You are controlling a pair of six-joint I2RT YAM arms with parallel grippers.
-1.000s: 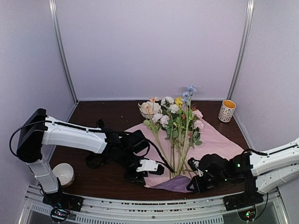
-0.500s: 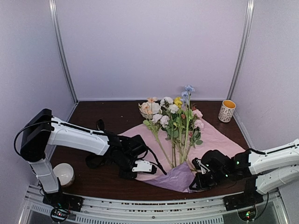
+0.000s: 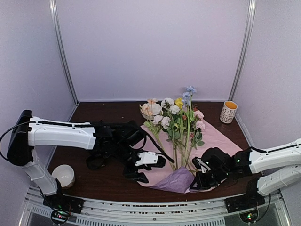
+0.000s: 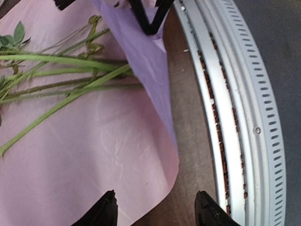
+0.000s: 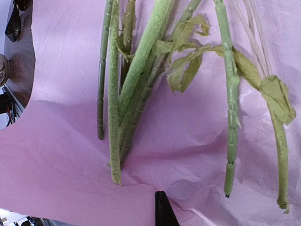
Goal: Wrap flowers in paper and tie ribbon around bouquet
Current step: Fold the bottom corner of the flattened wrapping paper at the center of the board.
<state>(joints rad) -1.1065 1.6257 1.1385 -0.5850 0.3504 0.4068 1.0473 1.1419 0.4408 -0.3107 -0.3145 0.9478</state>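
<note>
Stems of the green artificial flowers [image 3: 176, 122] point toward you across the thin lilac-pink tissue paper [image 3: 217, 136] on the desk [image 3: 108, 113]. Your right hand [image 3: 196, 178] pinches its raised near corner, while your left hand [image 4: 155, 214], released, hovers at its left edge.

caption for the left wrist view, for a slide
Open left gripper above the edge of the pink paper, green flower stems lying on it, lilac corner lifted beside their ends
</note>
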